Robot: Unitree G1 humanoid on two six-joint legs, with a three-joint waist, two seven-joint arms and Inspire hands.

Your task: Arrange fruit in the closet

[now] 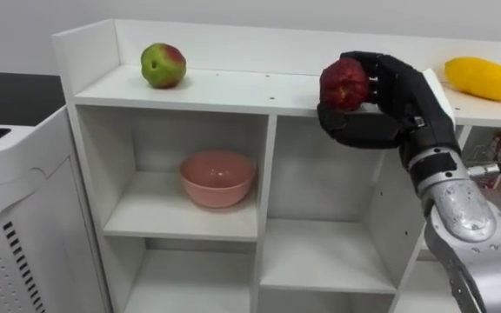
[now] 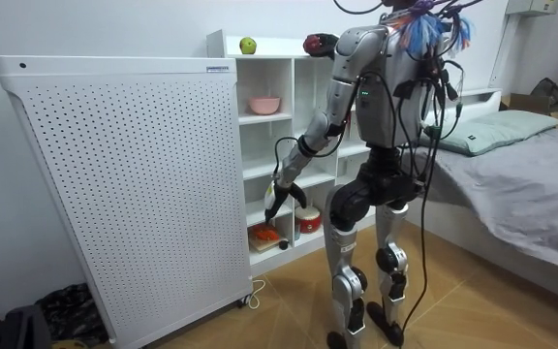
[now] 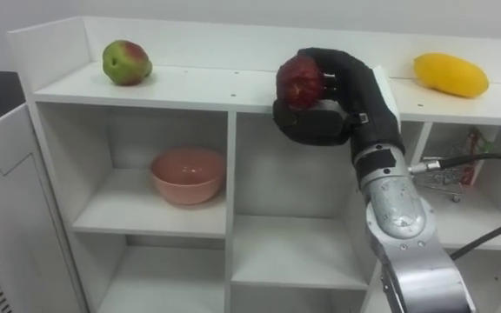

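One dark red apple [image 1: 344,84] sits between the still-open, closing fingers of the right robot hand [image 1: 400,94], at the front edge of the top shelf of the white closet [image 1: 268,174], about midway along it. Two more fruits lie on that top shelf, one green-and-red apple [image 1: 163,65] at the left end and one yellow fruit [image 1: 483,78], perhaps a mango, at the right, with one pink bowl [image 1: 217,178] in the upper left compartment below. The left robot hand [image 2: 279,194] hangs low before the lower shelves, its grip too small to tell.
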